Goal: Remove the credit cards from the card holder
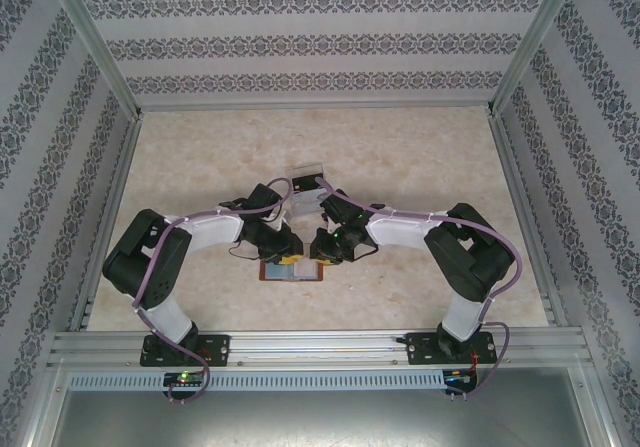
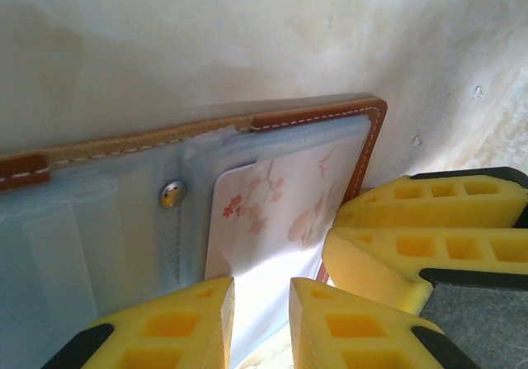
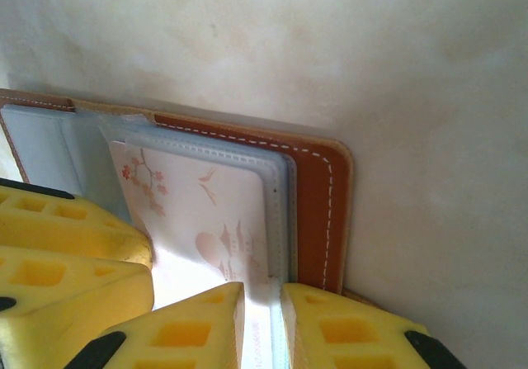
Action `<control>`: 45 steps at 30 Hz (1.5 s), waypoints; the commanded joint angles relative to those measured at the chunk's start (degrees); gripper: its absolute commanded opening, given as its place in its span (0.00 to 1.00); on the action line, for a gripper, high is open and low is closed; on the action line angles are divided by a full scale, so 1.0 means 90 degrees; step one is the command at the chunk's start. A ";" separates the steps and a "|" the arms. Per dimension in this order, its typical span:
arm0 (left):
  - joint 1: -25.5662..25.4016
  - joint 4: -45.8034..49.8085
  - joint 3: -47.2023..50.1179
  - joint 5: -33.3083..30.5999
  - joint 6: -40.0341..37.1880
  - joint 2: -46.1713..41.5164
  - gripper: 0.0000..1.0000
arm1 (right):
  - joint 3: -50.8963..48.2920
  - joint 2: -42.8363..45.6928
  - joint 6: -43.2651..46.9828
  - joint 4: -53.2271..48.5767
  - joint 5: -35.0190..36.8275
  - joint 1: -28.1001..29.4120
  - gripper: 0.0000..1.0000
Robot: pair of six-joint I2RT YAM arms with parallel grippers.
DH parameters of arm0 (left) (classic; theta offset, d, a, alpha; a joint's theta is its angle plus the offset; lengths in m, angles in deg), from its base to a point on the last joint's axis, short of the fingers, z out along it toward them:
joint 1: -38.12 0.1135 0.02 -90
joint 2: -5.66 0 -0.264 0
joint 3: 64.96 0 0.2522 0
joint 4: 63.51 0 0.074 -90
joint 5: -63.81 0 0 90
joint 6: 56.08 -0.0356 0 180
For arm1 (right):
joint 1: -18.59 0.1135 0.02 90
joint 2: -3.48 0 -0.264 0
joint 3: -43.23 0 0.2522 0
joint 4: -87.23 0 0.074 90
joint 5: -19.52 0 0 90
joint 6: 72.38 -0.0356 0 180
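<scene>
The reddish-brown card holder (image 1: pixel 295 271) lies open and flat on the table between both arms, with its leather rim (image 2: pixel 305 119) and stitched cover (image 3: pixel 318 196) showing. A pale credit card (image 2: pixel 272 204) printed with blossoms sits in a grey-blue pocket, its near end bowed and bright. My left gripper (image 2: pixel 262 290) (image 1: pixel 283 250) hovers at that near end, jaws a narrow gap apart with the card in the gap. My right gripper (image 3: pixel 262 295) (image 1: pixel 325 247) straddles the pocket's edge beside the same card (image 3: pixel 198 204), jaws also slightly apart. The two grippers almost touch each other.
A clear plastic tray (image 1: pixel 305 180) stands just beyond the grippers. The pale marbled table (image 1: pixel 400 147) is walled in by patterned panels on three sides, with a metal rail (image 1: pixel 320 342) at the near edge.
</scene>
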 commanded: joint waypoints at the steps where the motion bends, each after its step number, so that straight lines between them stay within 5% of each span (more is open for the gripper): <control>1: -0.0016 0.0542 -0.0099 -0.0419 -0.0283 -0.0046 0.25 | -0.0121 -0.0165 0.0043 -0.0169 0.0072 -0.0038 0.22; 16: 0.0038 0.0617 -0.0167 -0.0546 -0.0219 -0.0489 0.33 | -0.0121 -0.0156 0.0051 -0.0175 0.0072 -0.0032 0.22; 45: 0.0265 0.0383 0.0138 -0.0563 -0.0221 -0.0325 0.33 | -0.0013 -0.0256 0.0107 -0.0249 -0.0044 -0.0026 0.23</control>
